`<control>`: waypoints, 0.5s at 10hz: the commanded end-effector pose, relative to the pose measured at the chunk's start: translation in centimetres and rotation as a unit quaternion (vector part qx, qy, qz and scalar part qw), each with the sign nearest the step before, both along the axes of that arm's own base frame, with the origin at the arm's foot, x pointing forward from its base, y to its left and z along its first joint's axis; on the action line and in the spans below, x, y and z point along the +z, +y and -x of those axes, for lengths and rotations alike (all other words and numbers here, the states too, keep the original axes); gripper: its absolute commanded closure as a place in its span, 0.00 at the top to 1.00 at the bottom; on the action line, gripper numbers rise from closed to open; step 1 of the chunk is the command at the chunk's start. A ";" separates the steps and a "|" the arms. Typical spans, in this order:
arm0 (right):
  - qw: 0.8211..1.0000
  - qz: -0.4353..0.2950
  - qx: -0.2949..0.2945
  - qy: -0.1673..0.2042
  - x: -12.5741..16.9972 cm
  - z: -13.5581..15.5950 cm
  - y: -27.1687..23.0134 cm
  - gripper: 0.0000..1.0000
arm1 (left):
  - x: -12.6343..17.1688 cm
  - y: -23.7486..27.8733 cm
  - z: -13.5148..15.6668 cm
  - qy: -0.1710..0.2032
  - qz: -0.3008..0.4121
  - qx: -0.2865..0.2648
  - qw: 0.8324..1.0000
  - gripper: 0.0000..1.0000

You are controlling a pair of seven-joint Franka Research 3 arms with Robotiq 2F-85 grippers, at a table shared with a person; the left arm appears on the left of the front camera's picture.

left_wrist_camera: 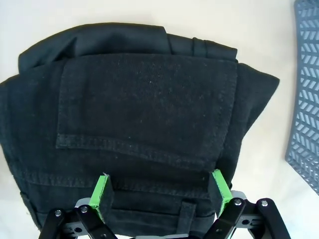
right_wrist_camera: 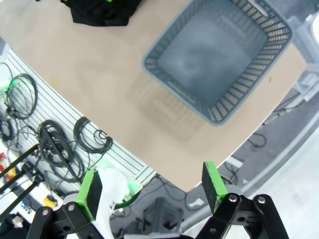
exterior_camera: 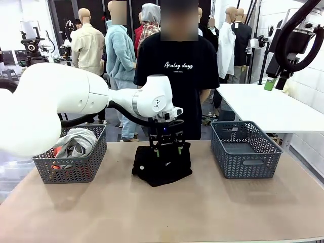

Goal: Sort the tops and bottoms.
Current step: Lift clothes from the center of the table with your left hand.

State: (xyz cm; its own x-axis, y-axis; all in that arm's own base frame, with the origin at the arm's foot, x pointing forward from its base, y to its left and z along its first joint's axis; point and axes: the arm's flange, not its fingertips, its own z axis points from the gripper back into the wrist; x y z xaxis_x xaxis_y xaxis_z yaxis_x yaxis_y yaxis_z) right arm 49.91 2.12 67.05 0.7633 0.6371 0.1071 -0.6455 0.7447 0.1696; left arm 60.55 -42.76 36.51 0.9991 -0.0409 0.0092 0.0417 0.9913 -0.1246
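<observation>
Tops: two, a grey top [exterior_camera: 78, 142] and a red-orange top [exterior_camera: 59, 150], both lay in the left basket [exterior_camera: 71, 171].
Bottoms: one black pile [exterior_camera: 162, 166] lay on the table [exterior_camera: 202, 212] between the baskets, showing a small white button. Whether it was one garment or two could not be told.
Baskets: two. The right basket [exterior_camera: 248, 164] looked empty.
Left gripper [exterior_camera: 168, 151]: it was spread wide and coming down over the pile's far part. In the wrist view its pads [left_wrist_camera: 99, 195] straddled the waistband without pinching it.
Right gripper [right_wrist_camera: 152, 186]: it was wide apart, holding nothing, and raised high off to the right of the table.
Done: the tops looked sorted.
Left: the black pile was probably bound for the right basket, and the grasp on it was not yet made.
</observation>
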 end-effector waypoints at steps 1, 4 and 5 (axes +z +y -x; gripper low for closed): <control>1.000 0.003 -0.001 0.004 0.0 0.3 0.0 1.00 | -1.0 0.5 0.8 0.006 0.014 -0.004 1.000 1.00; 1.000 0.003 -0.001 0.004 0.0 0.3 0.0 1.00 | -1.4 1.2 0.8 -0.010 0.010 -0.006 1.000 0.80; 1.000 0.003 -0.001 0.004 0.0 0.3 0.0 1.00 | -1.3 1.3 0.7 -0.009 0.008 -0.006 1.000 0.60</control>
